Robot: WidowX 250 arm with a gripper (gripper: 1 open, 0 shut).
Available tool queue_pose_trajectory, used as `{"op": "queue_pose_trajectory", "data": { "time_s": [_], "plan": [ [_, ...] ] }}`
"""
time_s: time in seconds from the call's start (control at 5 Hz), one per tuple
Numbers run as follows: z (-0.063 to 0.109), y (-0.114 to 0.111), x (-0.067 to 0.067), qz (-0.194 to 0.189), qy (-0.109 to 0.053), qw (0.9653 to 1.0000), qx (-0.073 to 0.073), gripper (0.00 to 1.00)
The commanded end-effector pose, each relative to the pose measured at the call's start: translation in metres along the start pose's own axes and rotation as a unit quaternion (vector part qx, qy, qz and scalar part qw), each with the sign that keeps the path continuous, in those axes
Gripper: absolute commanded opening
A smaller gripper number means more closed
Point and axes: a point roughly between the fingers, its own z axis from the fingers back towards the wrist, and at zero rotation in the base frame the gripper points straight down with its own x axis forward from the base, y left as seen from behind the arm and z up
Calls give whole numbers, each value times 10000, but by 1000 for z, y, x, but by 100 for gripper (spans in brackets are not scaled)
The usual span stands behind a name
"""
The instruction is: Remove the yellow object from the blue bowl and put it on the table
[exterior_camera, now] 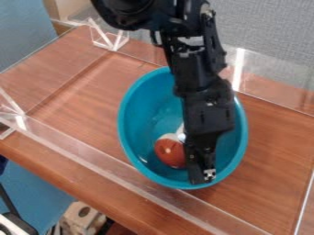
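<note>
At the centre of the frame the black robot arm (196, 87) reaches steeply down from the top into the round teal-blue plastic bowl (141, 119) on the reddish-brown wood-grain table (68, 92). Its gripper (204, 171) is shut beside a red-brown mushroom-like item (172, 152); whether it holds anything cannot be told, and the yellow object is hidden.

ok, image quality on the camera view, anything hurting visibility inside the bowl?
Camera view: soft overall, low resolution. Pale glare on the blue bowl's glossy inner wall. The black arm covers much of the interior, and the gripper reaches down into it near the front rim. Only the red-brown item shows clearly; the yellow object isn't visible. Acrylic walls catch bright edge reflections.
</note>
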Motion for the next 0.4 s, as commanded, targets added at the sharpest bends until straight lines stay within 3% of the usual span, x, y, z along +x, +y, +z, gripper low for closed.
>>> {"op": "queue_pose_trajectory", "data": {
  "time_s": [0.0, 0.2],
  "plan": [
    [11, -2, -2, -57, -229, 9995, 204, 0],
    [6, -4, -5, -63, -234, 9995, 194, 0]
  ]
}}
